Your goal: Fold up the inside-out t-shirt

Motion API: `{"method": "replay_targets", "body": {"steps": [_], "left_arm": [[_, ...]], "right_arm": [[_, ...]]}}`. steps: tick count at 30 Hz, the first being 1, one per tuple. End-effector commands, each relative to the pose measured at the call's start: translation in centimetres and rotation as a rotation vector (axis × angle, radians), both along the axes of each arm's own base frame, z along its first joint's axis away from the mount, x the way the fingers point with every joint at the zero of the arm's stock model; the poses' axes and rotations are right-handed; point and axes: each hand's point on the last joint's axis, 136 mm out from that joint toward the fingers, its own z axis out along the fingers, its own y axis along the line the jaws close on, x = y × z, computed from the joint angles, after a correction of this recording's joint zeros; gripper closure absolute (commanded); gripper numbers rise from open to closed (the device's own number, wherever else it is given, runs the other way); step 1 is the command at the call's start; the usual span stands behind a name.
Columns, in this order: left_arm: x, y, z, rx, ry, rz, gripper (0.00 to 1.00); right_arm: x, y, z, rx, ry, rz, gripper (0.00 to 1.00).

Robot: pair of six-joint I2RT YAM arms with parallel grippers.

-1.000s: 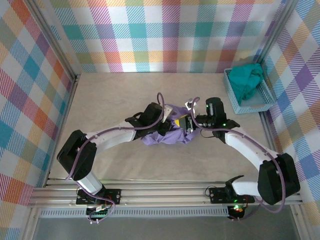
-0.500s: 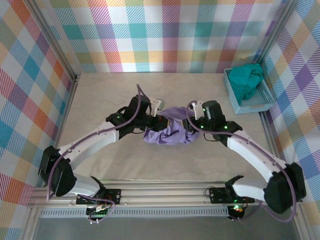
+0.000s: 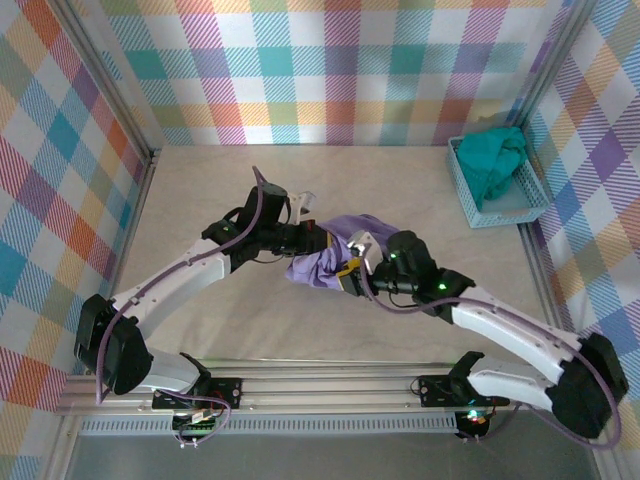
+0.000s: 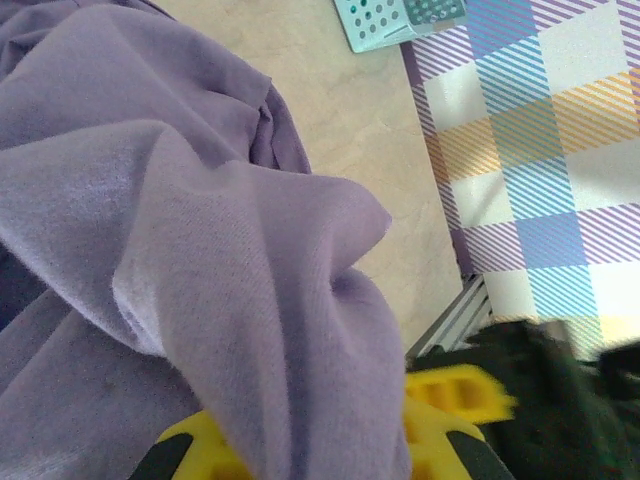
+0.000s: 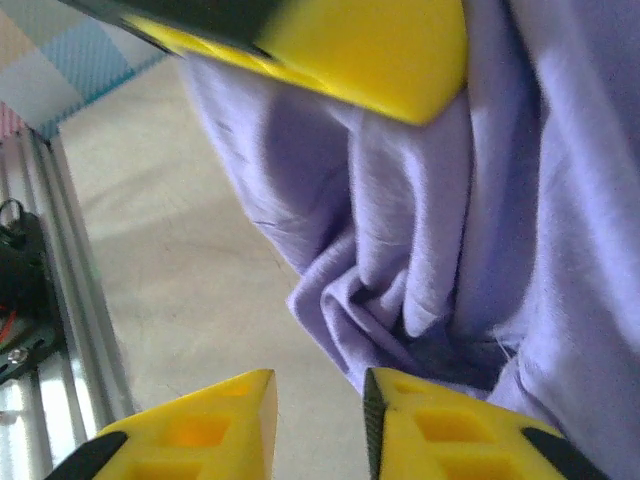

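Note:
The inside-out t-shirt is a crumpled lavender bunch hanging just over the middle of the table. My left gripper is shut on its left side. In the left wrist view a thick fold of the t-shirt runs down between my yellow fingers of the left gripper. My right gripper sits at the bunch's near edge. Its jaws stand open in the right wrist view, with bare table in the gap and a hanging fold of the t-shirt just beyond. A left finger shows at the top.
A light blue basket holding a teal garment stands at the back right by the plaid wall; its corner shows in the left wrist view. The aluminium rail runs along the near edge.
My right gripper has let go of the shirt and moved left and nearer, to the bunch's near edge, jaws apart. My left gripper has lifted the shirt.

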Motion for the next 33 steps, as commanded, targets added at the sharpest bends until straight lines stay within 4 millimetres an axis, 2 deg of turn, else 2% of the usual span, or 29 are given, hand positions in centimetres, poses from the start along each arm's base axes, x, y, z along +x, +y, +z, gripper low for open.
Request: {"method": "replay_targets", "body": {"steps": [1,7,12,16,19,22,26,33], "left_arm": [[-0.6,0.1,2.9,-0.063,-0.031,-0.012,1.0],[-0.7,0.3,3.1,-0.068,-0.036,-0.01,1.0],[-0.7,0.4,3.0,-0.066,-0.037,-0.007,1.0],[-0.6,0.5,2.8,-0.062,-0.038,-0.005,1.0],[-0.4,0.6,2.6,-0.054,-0.035,0.004,1.0],[-0.1,1.0,2.1,-0.036,-0.037,0.027,1.0],[0.7,1.9,1.6,-0.004,-0.043,0.077,1.0],[3.0,3.7,-0.4,0.098,-0.066,0.171,1.0]], "right_arm": [[2.3,1.5,1.6,0.049,-0.028,-0.048,0.73],[4.1,2.3,-0.7,-0.004,0.021,-0.091,0.75],[4.0,3.3,-0.8,0.027,0.039,-0.049,0.74],[4.1,3.3,-0.9,0.024,0.037,-0.056,0.85],[4.0,3.1,-0.4,0.031,0.021,-0.052,0.94],[3.7,2.7,-0.1,0.03,0.008,-0.05,0.98],[2.8,2.4,0.7,0.036,0.0,-0.018,1.0],[-0.3,2.4,3.8,0.113,0.028,0.143,1.0]]}}
